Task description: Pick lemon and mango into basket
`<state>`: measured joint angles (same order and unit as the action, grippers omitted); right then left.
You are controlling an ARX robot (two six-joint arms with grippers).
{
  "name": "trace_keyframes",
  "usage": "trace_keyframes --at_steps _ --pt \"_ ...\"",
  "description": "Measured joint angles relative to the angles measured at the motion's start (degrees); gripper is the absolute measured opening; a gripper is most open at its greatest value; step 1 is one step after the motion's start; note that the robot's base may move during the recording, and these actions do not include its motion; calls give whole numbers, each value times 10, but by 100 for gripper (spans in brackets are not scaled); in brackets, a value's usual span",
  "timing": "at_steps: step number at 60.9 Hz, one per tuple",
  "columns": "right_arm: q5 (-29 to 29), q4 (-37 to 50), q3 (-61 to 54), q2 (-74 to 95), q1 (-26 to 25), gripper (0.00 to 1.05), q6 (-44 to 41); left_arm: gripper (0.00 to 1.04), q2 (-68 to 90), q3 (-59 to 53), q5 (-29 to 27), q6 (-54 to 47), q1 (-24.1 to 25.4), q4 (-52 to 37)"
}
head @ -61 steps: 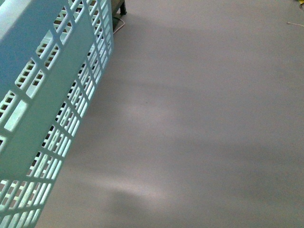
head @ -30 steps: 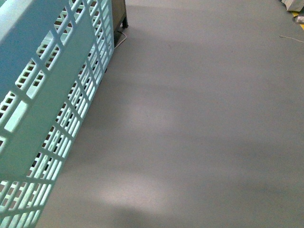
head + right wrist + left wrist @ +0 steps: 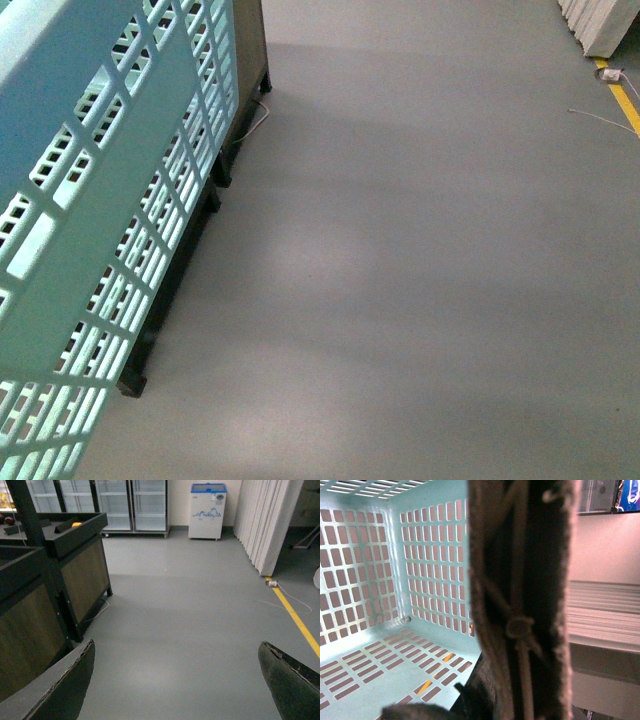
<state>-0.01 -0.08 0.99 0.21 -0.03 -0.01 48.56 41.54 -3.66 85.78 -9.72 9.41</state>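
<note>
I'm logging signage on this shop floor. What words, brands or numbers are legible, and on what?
No text can be read anywhere.
On the white freezer: a blue emblem on its front, too blurred to read.
On the blue object in the left wrist view: pale marks, too blurred.

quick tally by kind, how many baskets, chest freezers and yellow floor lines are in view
basket: 1
white chest freezer: 1
yellow floor line: 1
total: 3
</note>
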Motion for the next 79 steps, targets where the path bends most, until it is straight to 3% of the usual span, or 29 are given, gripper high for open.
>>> trace_keyframes --at_steps 79 --pt "1 0 0 0 0 96 0 5 -1 3 -2 4 -3 0"
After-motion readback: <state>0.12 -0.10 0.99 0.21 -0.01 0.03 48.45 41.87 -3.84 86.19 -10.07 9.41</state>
